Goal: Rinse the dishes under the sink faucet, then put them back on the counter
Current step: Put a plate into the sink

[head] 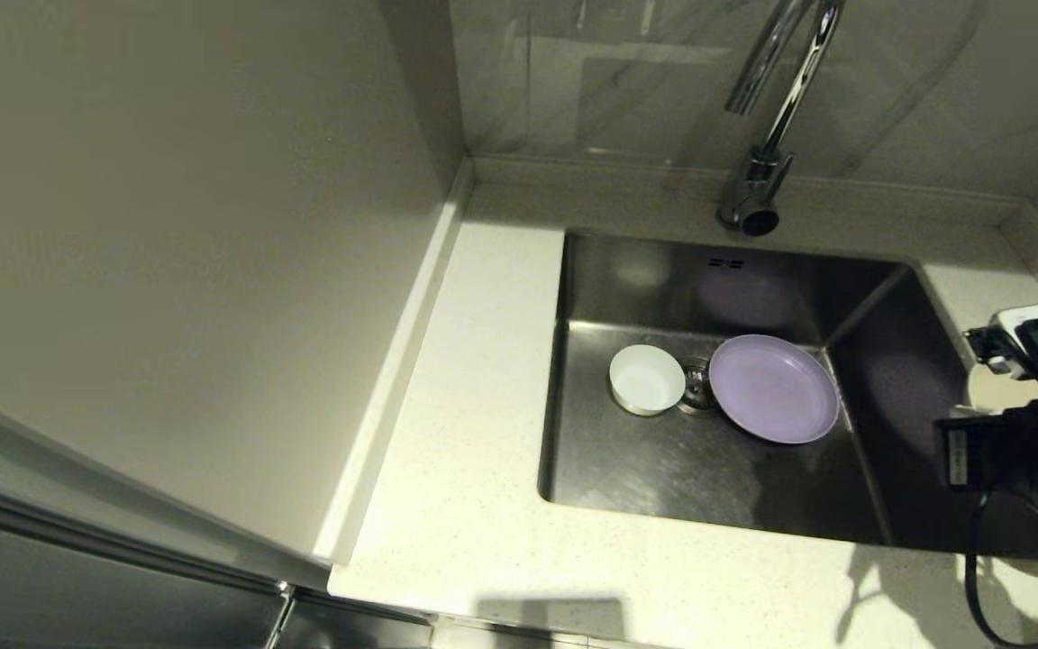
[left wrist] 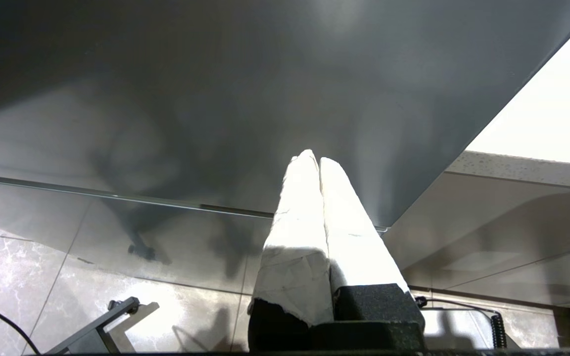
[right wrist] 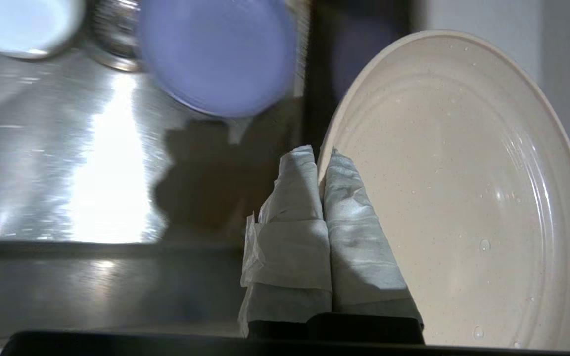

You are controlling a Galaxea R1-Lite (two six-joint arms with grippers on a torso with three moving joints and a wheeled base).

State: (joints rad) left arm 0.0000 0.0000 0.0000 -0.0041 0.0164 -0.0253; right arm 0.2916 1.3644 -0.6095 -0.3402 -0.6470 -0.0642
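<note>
The small white bowl (head: 646,379) and the lavender plate (head: 773,388) lie on the floor of the steel sink (head: 663,469), either side of the round drain (head: 697,386). The chrome faucet (head: 771,108) rises behind the basin with no water running. At the sink's right rim my right gripper (right wrist: 320,153) is shut on the rim of the beige plate (right wrist: 458,198), which stands tilted on edge with water drops on it. Only a cream sliver of the beige plate (head: 995,391) shows behind the right arm (head: 1024,433). My left gripper (left wrist: 314,157) is shut on nothing, low beside the cabinet front.
The speckled counter (head: 474,433) runs left of and in front of the sink, with a raised back edge (head: 591,171). A tall beige wall panel (head: 168,252) stands along the counter's left side. A black cable (head: 978,595) hangs from the right arm over the front counter.
</note>
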